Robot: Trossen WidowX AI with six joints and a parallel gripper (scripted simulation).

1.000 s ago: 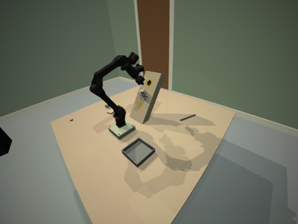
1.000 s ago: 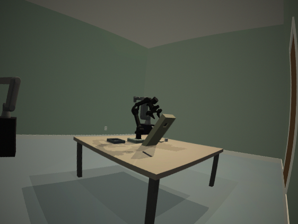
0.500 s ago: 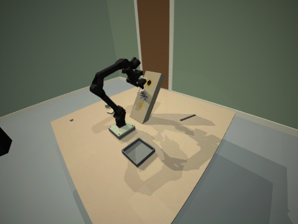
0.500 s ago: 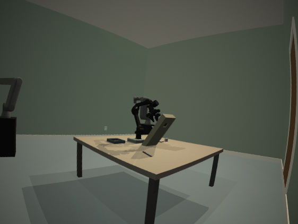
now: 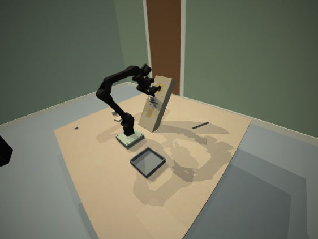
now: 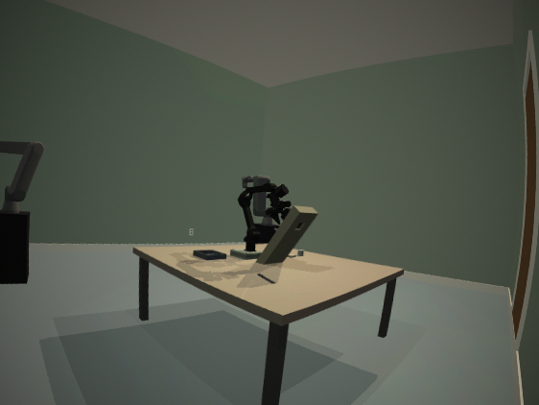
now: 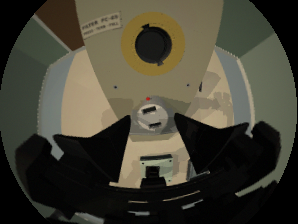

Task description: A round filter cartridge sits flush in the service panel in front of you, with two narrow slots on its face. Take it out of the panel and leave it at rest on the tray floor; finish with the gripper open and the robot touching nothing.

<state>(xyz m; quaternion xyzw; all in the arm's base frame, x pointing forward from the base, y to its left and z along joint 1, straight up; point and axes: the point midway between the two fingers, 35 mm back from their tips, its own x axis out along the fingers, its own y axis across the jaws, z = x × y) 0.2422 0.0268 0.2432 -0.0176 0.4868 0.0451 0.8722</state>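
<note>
Item — filter cartridge [image 7: 153, 44]: round, pale-faced disc seated flush in the tilted service panel [image 5: 164, 97], below a yellow-ringed dark opening. Its two slots can be made out here.

Claw [image 7: 152, 132]: spread partway, holding nothing, poised just short of the panel face with the cartridge between the fingertips in the wrist view.

Step in hand — lining up on the cartridge. Done well, I judge, this means holding the aim so the disc stays centred between the fingers, rolling the wrist so each fingertip meets a slot, then advancing square to the sloped face; a skewed entry would likely skid off the smooth front.

Materials: panel a matte beige slab, leaning; a second yellow ring [image 5: 150, 112] lower down. Tray [image 5: 147, 162] — shallow grey square, low walls, on the tan desk [image 5: 198, 170], well apart from the panel.
</note>
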